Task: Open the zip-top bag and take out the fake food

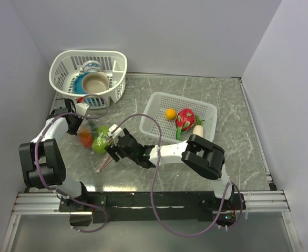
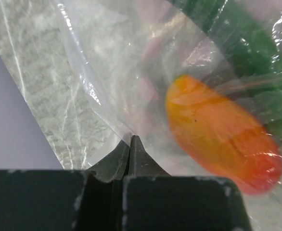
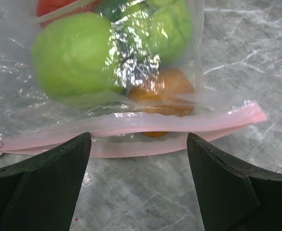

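Observation:
The clear zip-top bag [image 1: 95, 140] lies left of centre with fake food inside: a green round piece [image 3: 73, 55], a second green piece [image 3: 165, 29], an orange piece [image 3: 162, 89] and a red-orange one [image 2: 218, 139]. Its pink zipper strip [image 3: 131, 127] shows two lips slightly parted. My right gripper [image 3: 138, 139] is open, its fingertips on either side of the strip's middle and just short of it. My left gripper [image 2: 130, 139] is shut on the bag's clear plastic at the far edge. More fake food lies outside the bag: an orange [image 1: 170, 113], a dragon fruit [image 1: 185, 119] and a white oblong [image 1: 198, 129].
A flat white mesh basket [image 1: 206, 107] at centre right holds the loose food. A round white basket [image 1: 64, 63] with bowls and a cup stands at the back left, close to my left arm. Walls close in the table on three sides.

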Controlling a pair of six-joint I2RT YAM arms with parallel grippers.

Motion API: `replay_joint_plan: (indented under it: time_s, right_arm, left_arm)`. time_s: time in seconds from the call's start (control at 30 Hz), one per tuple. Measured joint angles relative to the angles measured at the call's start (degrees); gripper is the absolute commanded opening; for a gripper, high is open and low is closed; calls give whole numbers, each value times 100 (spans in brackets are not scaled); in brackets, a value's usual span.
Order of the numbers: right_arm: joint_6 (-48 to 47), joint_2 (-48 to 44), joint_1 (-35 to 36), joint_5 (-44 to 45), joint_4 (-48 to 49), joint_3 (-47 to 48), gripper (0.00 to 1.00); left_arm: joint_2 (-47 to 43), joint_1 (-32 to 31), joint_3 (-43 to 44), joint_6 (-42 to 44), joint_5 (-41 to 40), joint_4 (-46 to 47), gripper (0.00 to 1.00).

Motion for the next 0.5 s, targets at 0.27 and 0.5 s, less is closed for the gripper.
replay_joint_plan:
  time_s: [0.27, 0.5]
  right_arm:
    - [168, -361, 17, 46, 398, -693, 84]
    - [175, -354, 76, 175, 498, -664, 81]
  left_arm:
    - [350, 0, -570, 31, -581, 664, 1]
    - [511, -17, -960, 50, -1123, 1333, 1]
